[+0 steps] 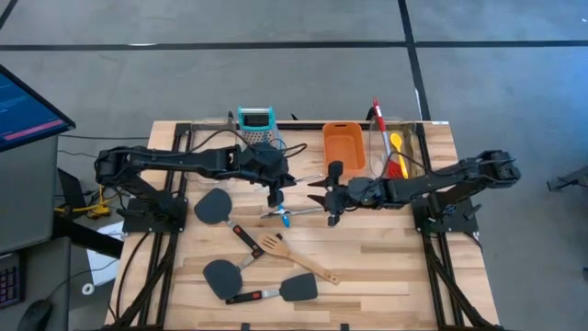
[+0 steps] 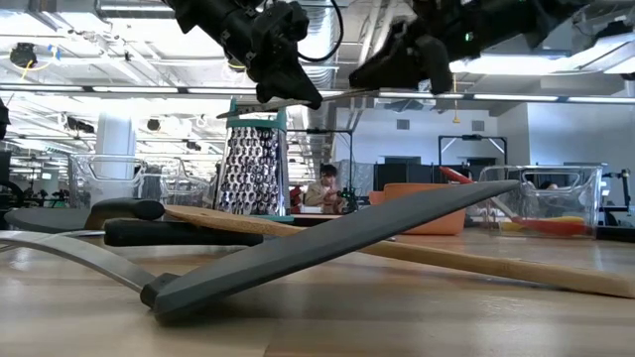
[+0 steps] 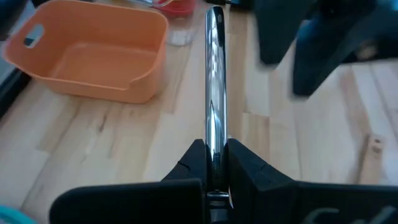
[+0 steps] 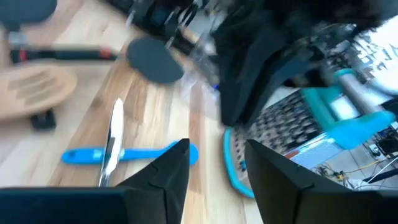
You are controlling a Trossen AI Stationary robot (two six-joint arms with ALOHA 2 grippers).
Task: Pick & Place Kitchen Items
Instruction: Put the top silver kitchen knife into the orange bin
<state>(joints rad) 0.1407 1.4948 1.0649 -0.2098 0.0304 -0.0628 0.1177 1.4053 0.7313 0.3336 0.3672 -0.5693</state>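
Above the table's middle, my left gripper (image 3: pixel 216 149) is shut on a silver metal utensil (image 3: pixel 214 74). It runs from there toward my right gripper (image 1: pixel 318 191), which stands open just beyond its free end, fingers (image 4: pixel 168 174) spread with nothing between them. A blue spoon (image 4: pixel 130 154) lies flat on the table below, with a silver piece across it. Nearer the front lie black spatulas (image 1: pixel 220 276) and a wooden slotted turner (image 1: pixel 294 257). Red and yellow spoons (image 1: pixel 397 152) rest in a clear bin at the far right. My left gripper pinches the utensil's narrow silver shaft (image 3: pixel 215 134) between its two fingers. The fingers come from the table's left, slanting down. The shaft runs on past the fingertips in line with them. The utensil is clear of the table, about level in the low view (image 2: pixel 347 94).
An orange tub (image 1: pixel 343 147) and a teal-topped grater (image 1: pixel 255 124) stand at the far edge, behind the two grippers. A further black spatula (image 1: pixel 213 207) lies left of centre. A monitor (image 1: pixel 28 110) stands off the table's left.
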